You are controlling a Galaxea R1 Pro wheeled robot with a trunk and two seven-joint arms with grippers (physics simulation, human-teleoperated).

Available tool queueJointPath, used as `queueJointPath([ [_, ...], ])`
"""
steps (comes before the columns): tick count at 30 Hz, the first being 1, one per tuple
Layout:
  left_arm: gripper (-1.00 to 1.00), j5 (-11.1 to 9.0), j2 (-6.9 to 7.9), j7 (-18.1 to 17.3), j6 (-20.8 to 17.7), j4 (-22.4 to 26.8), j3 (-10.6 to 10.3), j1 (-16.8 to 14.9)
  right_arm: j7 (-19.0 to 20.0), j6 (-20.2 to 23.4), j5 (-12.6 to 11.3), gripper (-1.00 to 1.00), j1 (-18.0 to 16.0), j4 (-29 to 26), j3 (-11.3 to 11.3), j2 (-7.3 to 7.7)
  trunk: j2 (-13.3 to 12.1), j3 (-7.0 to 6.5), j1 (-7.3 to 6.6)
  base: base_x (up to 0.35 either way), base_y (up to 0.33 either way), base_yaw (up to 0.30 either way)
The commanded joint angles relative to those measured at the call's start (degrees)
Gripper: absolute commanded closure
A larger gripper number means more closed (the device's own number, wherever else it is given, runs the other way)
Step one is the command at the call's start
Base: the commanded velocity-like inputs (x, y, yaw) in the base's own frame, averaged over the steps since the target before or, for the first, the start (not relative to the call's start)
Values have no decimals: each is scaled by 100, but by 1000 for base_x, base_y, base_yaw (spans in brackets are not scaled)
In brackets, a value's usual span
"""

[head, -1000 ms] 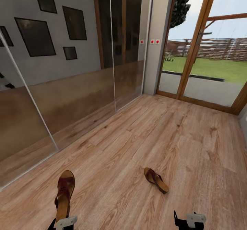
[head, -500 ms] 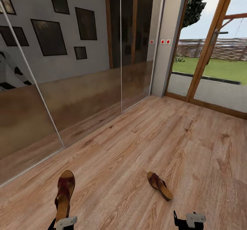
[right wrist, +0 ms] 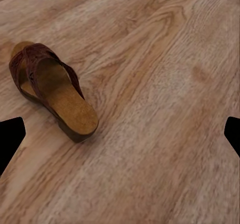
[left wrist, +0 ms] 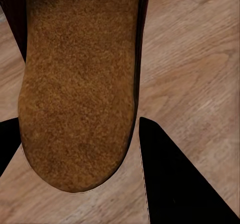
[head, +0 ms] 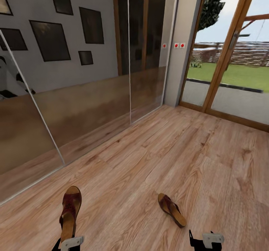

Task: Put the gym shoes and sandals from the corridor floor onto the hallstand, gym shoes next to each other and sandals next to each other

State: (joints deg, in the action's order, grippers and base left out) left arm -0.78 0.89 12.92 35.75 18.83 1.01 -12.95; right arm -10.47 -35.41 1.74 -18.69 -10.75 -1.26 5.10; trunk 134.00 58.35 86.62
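One brown strappy sandal (head: 69, 211) with a tan insole is held off the corridor floor (head: 149, 157) by my left gripper (head: 68, 240), which is shut on its heel end. The left wrist view has that insole (left wrist: 80, 83) wedged between the dark fingers (left wrist: 175, 184). The other sandal (head: 171, 210) lies flat on the planks just ahead of my right gripper (head: 203, 239). That gripper is open, its fingertips (right wrist: 10, 136) spread wide with the floor sandal (right wrist: 52, 91) beyond them. The gym shoes and the hallstand are out of view.
A mirrored sliding wardrobe (head: 74, 109) runs along the left wall and reflects dark picture frames. Glazed wooden doors (head: 224, 56) at the far right open onto a lawn. Bare planks stretch between the wardrobe and the doors.
The whole view swung, so wall, doors and floor sandal shifted right in the picture, then settled slightly back. The held sandal and both grippers keep their places.
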Motion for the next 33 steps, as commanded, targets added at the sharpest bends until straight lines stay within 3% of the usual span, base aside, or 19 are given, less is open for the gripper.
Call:
queueJointPath([
  [1,100,14,-1,8,11,-3,5,-1,-34,-10,19,-100,-3,5,-14,0,2,5,0,162,-82,0],
  [24,100,17,-17,-16,11,10,-15,-4,-10,-13,55,-100,-3,8,-23,9,2,5,0,177,-104,0],
  [28,100,286,-36,-66,-48,168,-13,-72,12,36,499,-100,-3,-114,-760,46,2,5,0,7,-5,0],
  [30,100,357,-29,-132,-91,261,-9,-117,54,86,665,-100,-3,-243,-889,61,2,5,0,2,-1,0],
  [33,100,408,-7,-342,-342,523,-1,-425,430,440,809,-100,-14,-469,-980,100,2,5,0,0,0,0],
])
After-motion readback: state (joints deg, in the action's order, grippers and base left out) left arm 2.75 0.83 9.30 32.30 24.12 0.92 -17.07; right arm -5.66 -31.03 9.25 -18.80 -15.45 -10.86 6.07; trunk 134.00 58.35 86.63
